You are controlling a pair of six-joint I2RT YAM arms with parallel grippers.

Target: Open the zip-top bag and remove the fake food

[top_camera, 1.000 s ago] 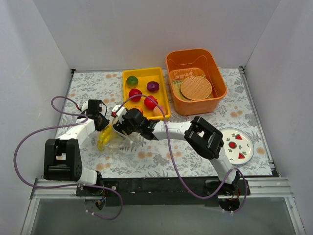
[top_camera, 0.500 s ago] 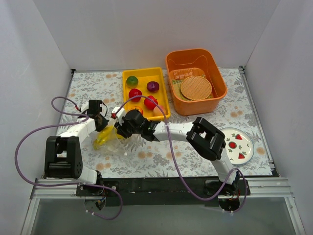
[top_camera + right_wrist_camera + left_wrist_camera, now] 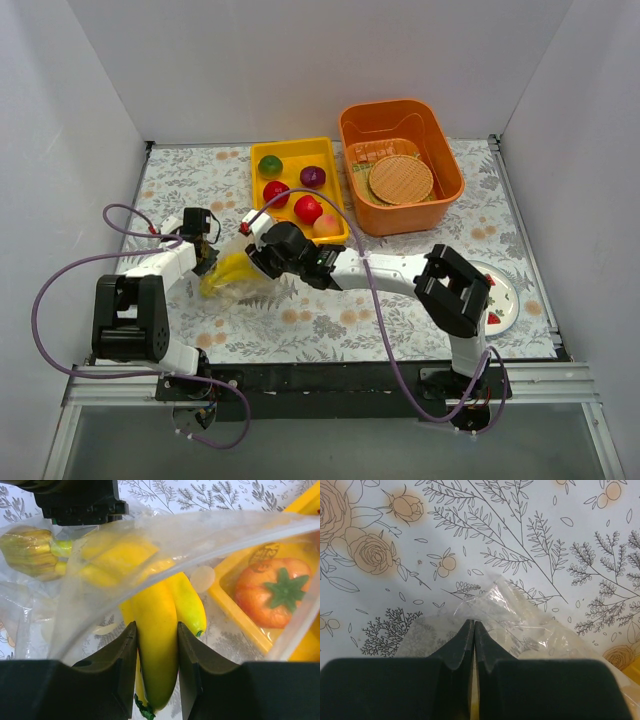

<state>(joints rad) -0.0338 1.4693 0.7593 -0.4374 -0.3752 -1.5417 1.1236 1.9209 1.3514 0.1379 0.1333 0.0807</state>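
From the top external view, the job looked well along. Several pieces of fake food already sat in the yellow tray, and both arms met just in front of it, over the zip-top bag on the tabletop. The left claw sat at the bag's left end, and the right claw reached in from the right at a yellow banana. The step in hand appeared to be drawing that banana out while the other arm anchored the bag.

In the left wrist view, the left claw was clenched, its fingers pressed together on a crumpled fold of the clear bag. The film looked thin, wrinkled and glossy, lying on the flowered tabletop.

In the right wrist view, the right claw was grasping the banana, one finger on each side. The banana was smooth and yellow with a greenish tip, and a sheet of the bag stretched over its far end. An orange, green-stemmed toy lay in the tray beyond. The next move probably called for pulling straight back out of the mouth while the left claw held firm, since the slick film could drag along.
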